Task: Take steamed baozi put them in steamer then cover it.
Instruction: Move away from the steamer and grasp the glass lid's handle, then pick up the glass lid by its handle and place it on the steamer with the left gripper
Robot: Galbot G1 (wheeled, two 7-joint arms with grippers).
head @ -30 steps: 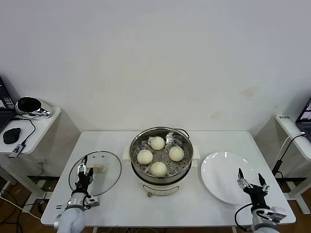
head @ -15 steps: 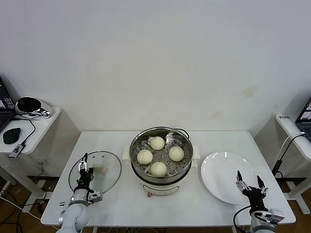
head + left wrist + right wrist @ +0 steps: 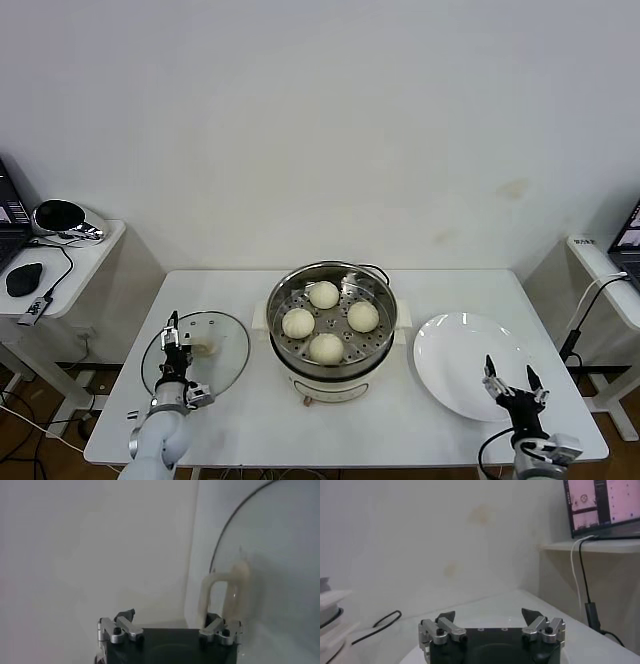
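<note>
left hand (image 3: 173, 342) wide over the cover (image 3: 222, 345) beside the steamer (image 3: 331, 322); right hand (image 3: 508, 379) wide over plate (image 3: 450, 345).

No readable text; laptop screen (image 3: 605, 502) writing too small.

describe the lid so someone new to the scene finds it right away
On the white table, look to the robot's left of the steel steamer in the middle. The glass lid lies flat there, by the left gripper. Unlike the opaque white plate opposite, it is see-through, with a cream handle.

Lab-like room: bare white wall (image 3: 320, 120), laptop-laden side desks (image 3: 60, 262).
</note>
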